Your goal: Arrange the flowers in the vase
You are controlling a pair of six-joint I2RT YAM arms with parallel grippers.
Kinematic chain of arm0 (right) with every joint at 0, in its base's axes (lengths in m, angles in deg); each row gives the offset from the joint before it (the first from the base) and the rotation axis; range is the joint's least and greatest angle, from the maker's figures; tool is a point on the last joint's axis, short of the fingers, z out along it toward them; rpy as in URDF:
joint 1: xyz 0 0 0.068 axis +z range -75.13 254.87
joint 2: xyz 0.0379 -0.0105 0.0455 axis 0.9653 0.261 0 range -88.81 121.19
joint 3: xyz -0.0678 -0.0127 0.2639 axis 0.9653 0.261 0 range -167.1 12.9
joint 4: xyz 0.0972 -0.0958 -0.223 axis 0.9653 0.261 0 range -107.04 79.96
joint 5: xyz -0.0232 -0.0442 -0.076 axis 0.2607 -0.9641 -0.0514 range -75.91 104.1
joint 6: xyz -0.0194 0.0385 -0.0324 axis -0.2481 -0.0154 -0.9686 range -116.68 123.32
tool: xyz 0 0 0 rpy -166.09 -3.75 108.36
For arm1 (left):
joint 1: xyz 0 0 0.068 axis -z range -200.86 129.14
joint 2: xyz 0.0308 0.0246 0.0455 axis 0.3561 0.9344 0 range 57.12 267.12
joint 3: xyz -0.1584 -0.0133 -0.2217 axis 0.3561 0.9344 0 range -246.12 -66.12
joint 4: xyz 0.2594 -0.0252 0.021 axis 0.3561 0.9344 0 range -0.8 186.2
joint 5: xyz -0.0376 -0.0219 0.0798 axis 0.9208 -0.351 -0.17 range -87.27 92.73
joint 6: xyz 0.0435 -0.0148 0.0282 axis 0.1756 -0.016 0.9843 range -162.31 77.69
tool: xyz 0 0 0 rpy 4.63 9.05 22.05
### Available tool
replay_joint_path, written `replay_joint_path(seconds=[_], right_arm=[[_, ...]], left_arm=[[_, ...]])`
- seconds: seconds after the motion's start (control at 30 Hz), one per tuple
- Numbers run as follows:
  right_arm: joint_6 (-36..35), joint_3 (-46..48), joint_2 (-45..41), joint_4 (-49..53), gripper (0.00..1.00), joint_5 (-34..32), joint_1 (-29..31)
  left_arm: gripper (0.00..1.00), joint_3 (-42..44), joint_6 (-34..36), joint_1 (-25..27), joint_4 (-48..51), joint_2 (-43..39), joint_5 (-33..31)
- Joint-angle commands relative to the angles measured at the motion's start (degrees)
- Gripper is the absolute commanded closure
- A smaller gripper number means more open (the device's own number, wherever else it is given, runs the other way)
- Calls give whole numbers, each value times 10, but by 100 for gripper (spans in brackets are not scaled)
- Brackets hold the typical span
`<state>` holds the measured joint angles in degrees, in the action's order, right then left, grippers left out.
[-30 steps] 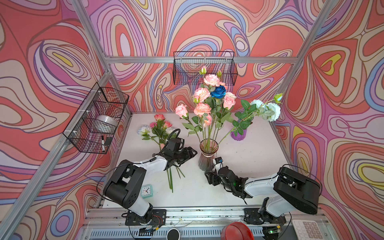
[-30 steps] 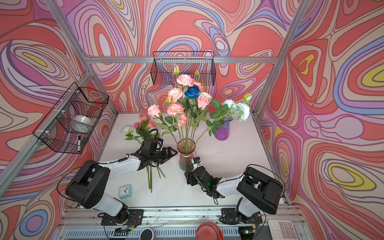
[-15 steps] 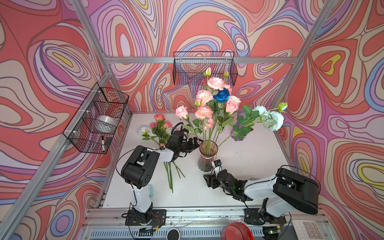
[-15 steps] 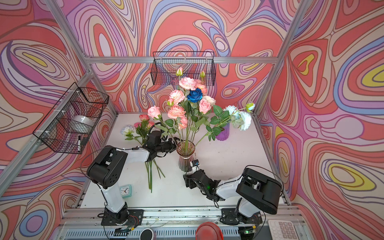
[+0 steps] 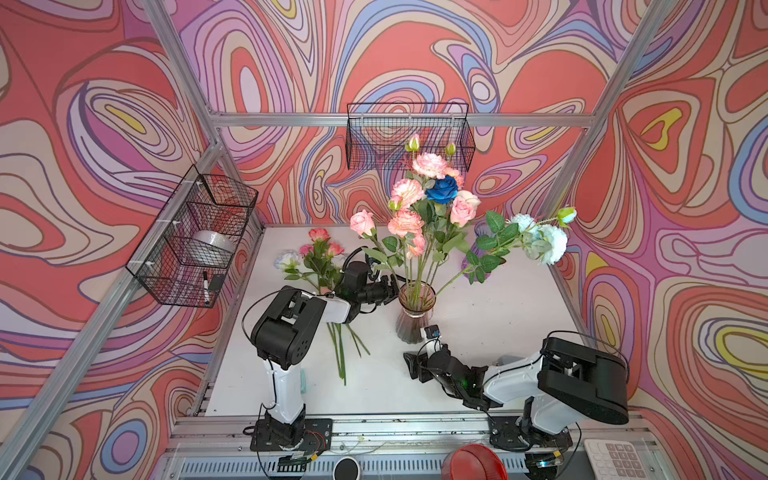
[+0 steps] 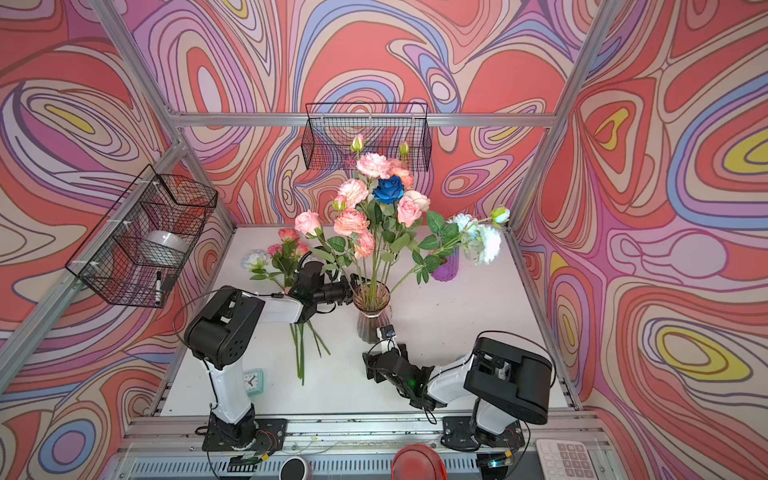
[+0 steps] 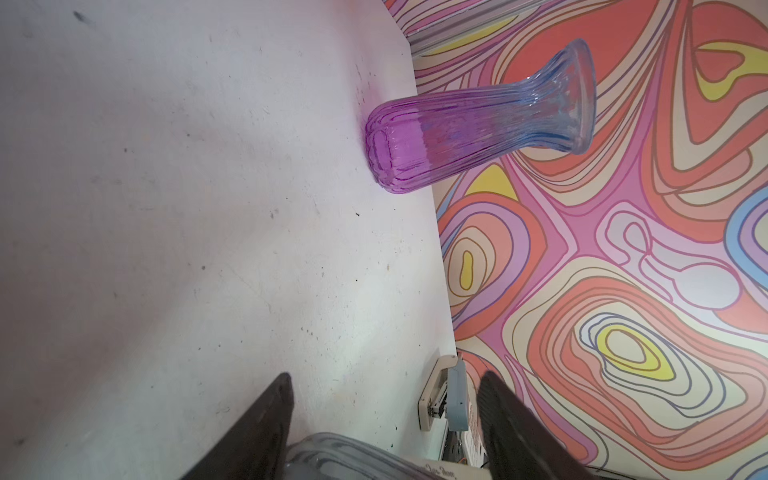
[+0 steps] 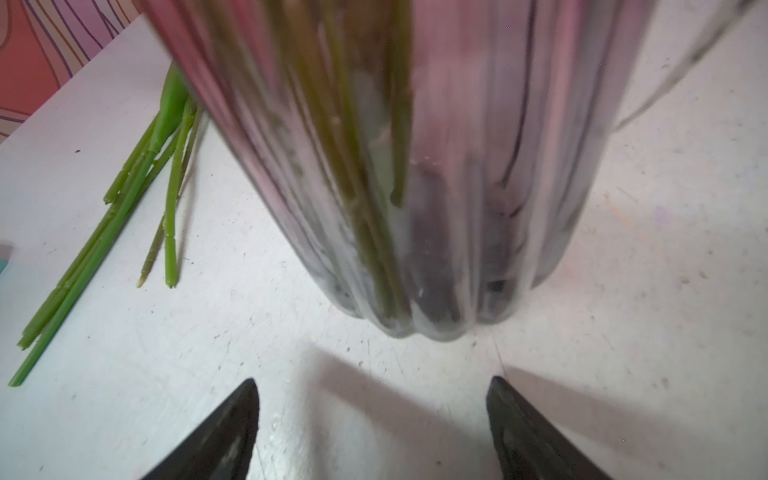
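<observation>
Arms (image 5: 332,309) (image 5: 511,374) bent toward vase (image 5: 414,318) — jaws apart

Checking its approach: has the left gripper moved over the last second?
Yes. The left gripper has moved right, closer to the rim of the vase.

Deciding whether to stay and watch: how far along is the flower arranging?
Done: most flowers stand in the vase. In hand: nothing; left gripper and right gripper have open, empty jaws near the vase. Remaining: a few loose flowers lying on the table.
</observation>
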<state>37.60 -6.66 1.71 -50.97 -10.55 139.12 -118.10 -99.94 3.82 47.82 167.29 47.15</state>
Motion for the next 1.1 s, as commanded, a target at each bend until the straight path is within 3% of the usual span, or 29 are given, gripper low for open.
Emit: replay_joint_path(seconds=[0.0, 0.47, 1.07], right_arm=[[24, 8, 28, 58, 13, -24, 6], [32, -19, 104, 47, 13, -89, 41], [22, -34, 163, 27, 14, -104, 44]], left_arm=[[28, 7, 10, -2, -4, -16, 3], [29, 21, 12, -3, -6, -25, 2], [29, 30, 4, -2, -28, -28, 9]])
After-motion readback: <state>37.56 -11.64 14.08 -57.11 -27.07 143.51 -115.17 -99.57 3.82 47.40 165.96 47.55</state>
